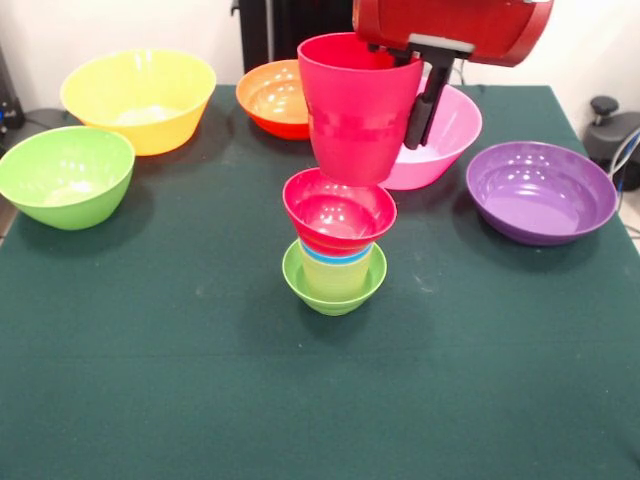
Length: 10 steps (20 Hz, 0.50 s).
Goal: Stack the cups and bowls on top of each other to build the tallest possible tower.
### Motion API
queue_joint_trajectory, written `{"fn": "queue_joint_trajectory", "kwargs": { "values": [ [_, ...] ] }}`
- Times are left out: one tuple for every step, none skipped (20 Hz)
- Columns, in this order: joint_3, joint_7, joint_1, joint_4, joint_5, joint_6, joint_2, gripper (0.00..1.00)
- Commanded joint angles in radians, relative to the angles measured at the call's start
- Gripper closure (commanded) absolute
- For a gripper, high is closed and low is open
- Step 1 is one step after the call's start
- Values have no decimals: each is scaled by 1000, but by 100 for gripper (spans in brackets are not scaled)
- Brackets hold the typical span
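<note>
My gripper (406, 120) is shut on the rim of the red cup (356, 110) and holds it upright in the air. One black finger (424, 105) shows on the outside of the cup's right wall. The cup hangs just above the tower (335, 255), its base close over the small red bowl (338, 212) that tops the pile. Under that bowl show the blue cup's rim (338, 256) and the pale yellow cup (335, 275). They sit nested in the small lime-green bowl (335, 295) on the green cloth.
The large yellow bowl (140, 98) and the green bowl (65, 178) stand at the left. The orange bowl (270, 98) is behind the held cup. The pink bowl (452, 135) and the purple bowl (540, 192) stand at the right.
</note>
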Motion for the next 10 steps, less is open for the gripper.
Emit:
{"fn": "queue_joint_trajectory", "kwargs": {
  "values": [
    [23,171,18,133,4,-27,16,100],
    [21,174,18,146,3,-42,12,100],
    [21,175,18,149,3,-45,11,100],
    [21,177,17,154,4,-47,10,100],
    [21,177,16,159,5,-52,9,100],
    [20,183,17,164,6,-55,8,100],
    [20,183,17,169,6,-62,7,100],
    [21,187,16,177,9,-68,5,100],
    [22,186,16,181,11,-72,4,100],
    [22,186,17,190,13,-80,1,100]
  ]
}}
